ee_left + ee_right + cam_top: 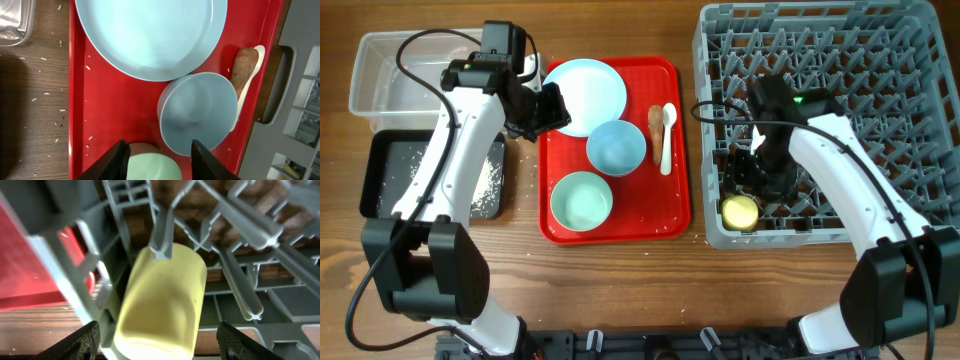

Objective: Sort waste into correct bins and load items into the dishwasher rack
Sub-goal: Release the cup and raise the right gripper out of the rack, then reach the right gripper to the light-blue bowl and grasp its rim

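Yellow cup (160, 300) sits in dishwasher rack's (880, 60) near corner beside red tray (115, 115), between right gripper's (159, 335) wide jaws, clear of both; left gripper (159, 146) jaws part open, empty, above green bowl (150, 167); blue bowl (200, 107) and plate (150, 35) beyond.

Two bowls (616, 147), one plate (584, 95), one cup (740, 211), one spoon (667, 138).
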